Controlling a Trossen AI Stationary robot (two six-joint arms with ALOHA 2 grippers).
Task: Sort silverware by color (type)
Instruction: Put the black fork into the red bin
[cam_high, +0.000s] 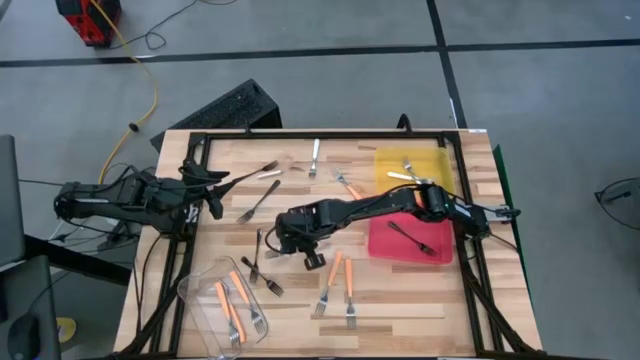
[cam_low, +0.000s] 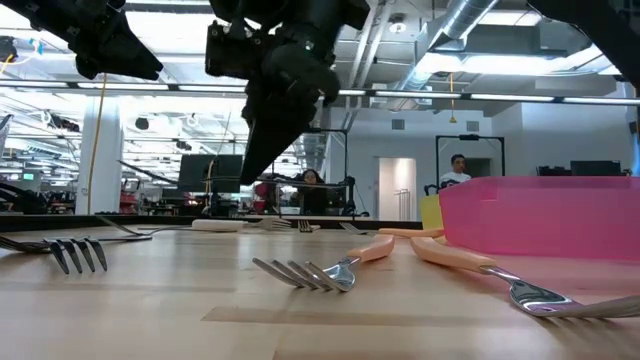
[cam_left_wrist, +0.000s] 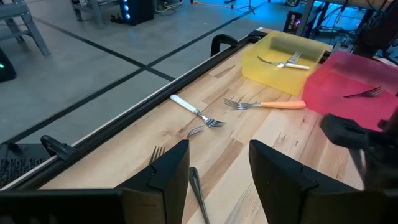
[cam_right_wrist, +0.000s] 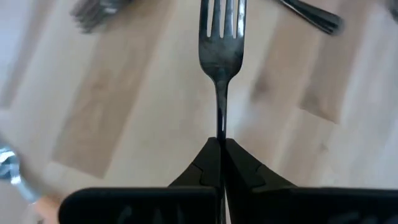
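My right gripper (cam_right_wrist: 221, 148) hangs over the middle of the table (cam_high: 400, 305), shut on a dark fork (cam_right_wrist: 221, 56). My left gripper (cam_left_wrist: 217, 168) waits open at the table's left edge (cam_high: 215, 185) and holds nothing. A metal fork handle (cam_left_wrist: 198, 190) lies on the wood below its fingers. Orange-handled forks (cam_high: 340, 280) lie flat near the front, and more lie in the clear tub (cam_high: 222, 305). A white-handled fork (cam_high: 314, 155) lies near the far edge. My right gripper pinches the dark fork's slim handle (cam_right_wrist: 220, 127) between its two shut fingers. The fingers slant down and run along the fork. The tines (cam_right_wrist: 221, 18) stick out past the fingertips, and the fork is lifted above the wood.
A yellow tray (cam_high: 385, 165) at the far right holds a white-handled fork. In front of it, a red tray (cam_high: 380, 245) holds a dark fork (cam_high: 412, 238). Other dark forks (cam_high: 262, 270) lie left of my right gripper. A black frame edges the table.
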